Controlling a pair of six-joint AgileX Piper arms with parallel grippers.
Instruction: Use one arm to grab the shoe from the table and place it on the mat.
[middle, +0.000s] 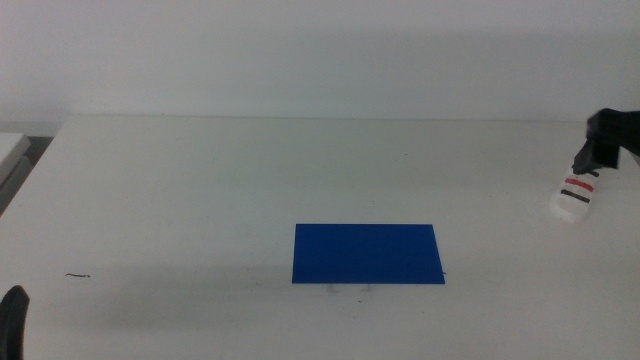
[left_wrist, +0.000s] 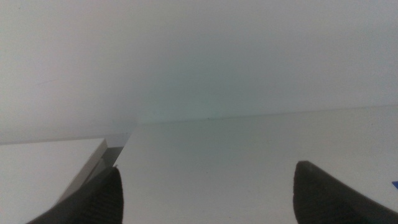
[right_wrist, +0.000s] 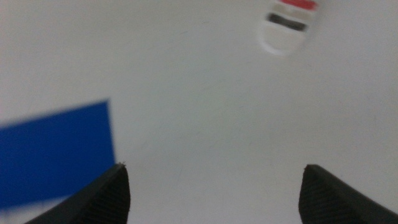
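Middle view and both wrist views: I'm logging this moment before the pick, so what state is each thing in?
Small white sandal-like shoe with dark and red straps: lying on the table, off the mat, ungrasped.
Flat dark-blue rectangular mat: flat on the table, nothing on it.
Right tool: open, near the shoe, holding nothing.
Left tool: open, waiting at the table's near left corner.

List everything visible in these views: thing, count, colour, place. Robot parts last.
shoe: 1, white with dark and red straps, far right of the table, apart from the mat
mat: 1, dark blue, lying flat at the table's middle
table: 1, white, under everything
small dark mark: 1, on the table near its left side
right gripper: 1, black, open, above the table beside the shoe
left gripper: 1, black, open, waiting at the lower left
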